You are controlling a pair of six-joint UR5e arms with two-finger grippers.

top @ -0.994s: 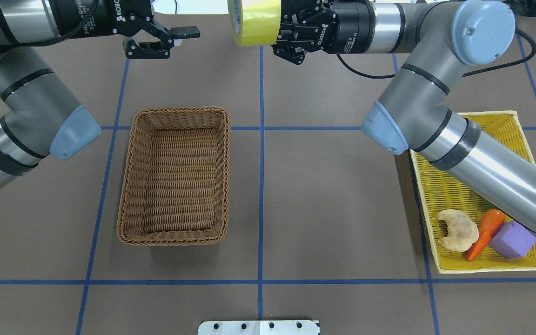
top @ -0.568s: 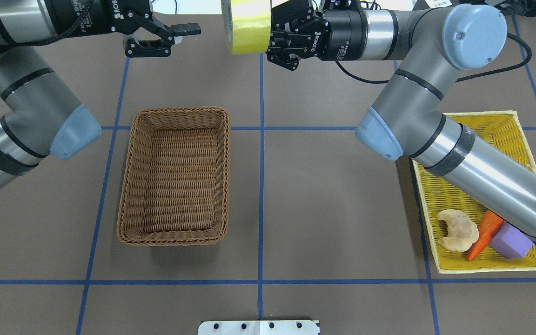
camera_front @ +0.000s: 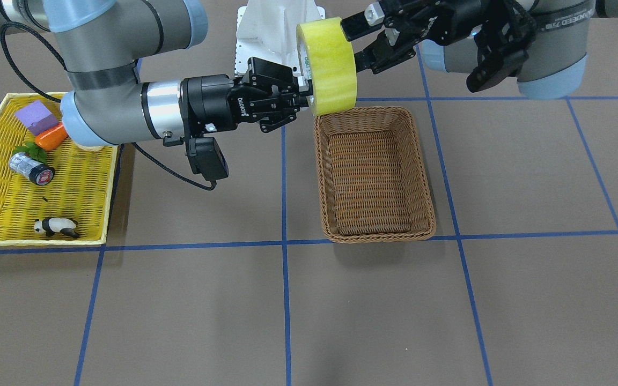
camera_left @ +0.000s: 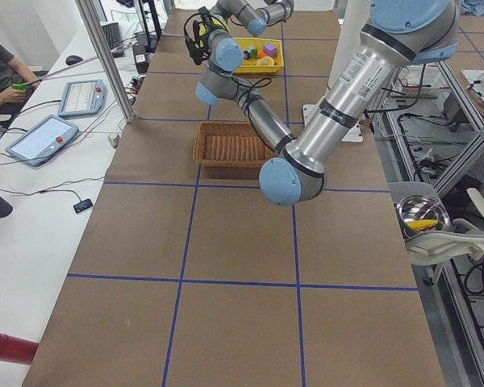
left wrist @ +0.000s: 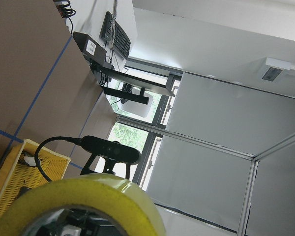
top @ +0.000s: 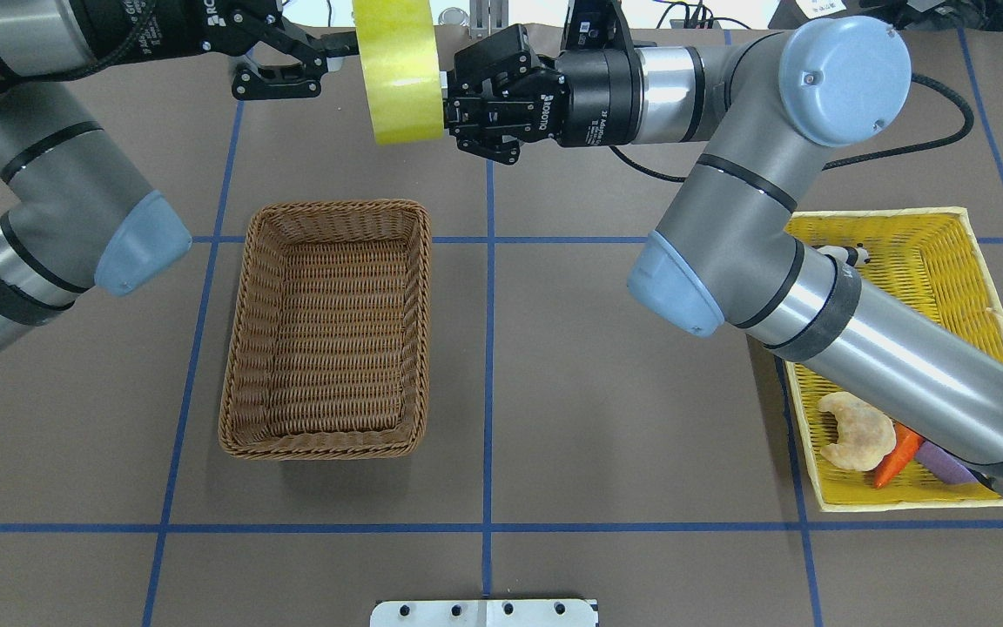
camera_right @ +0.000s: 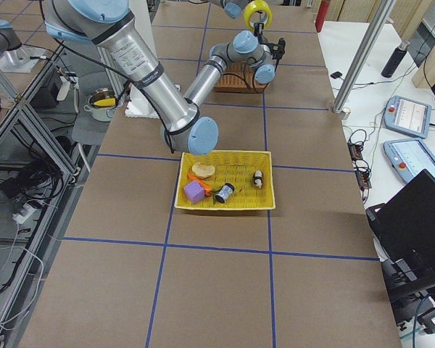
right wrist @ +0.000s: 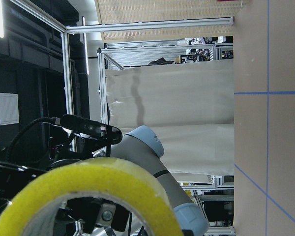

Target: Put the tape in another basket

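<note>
Wide translucent yellow tape roll (top: 397, 74), clenched in right end effector (top: 451, 91), held toward splayed left end effector (top: 319, 63): likely handover for brown wicker basket (top: 237, 348).

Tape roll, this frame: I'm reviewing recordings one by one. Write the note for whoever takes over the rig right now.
Right gripper: shut on the tape, clamping the roll's wall; the roll hangs on edge in the air, above the table.
Left gripper: open and empty, close beside the roll; whether it touches cannot be judged.
Basket: on the table, nothing in it.
Done: the tape is out of the yellow tray.
Left: get the roll into the basket and release it, probably after a handover to the left gripper.
</note>
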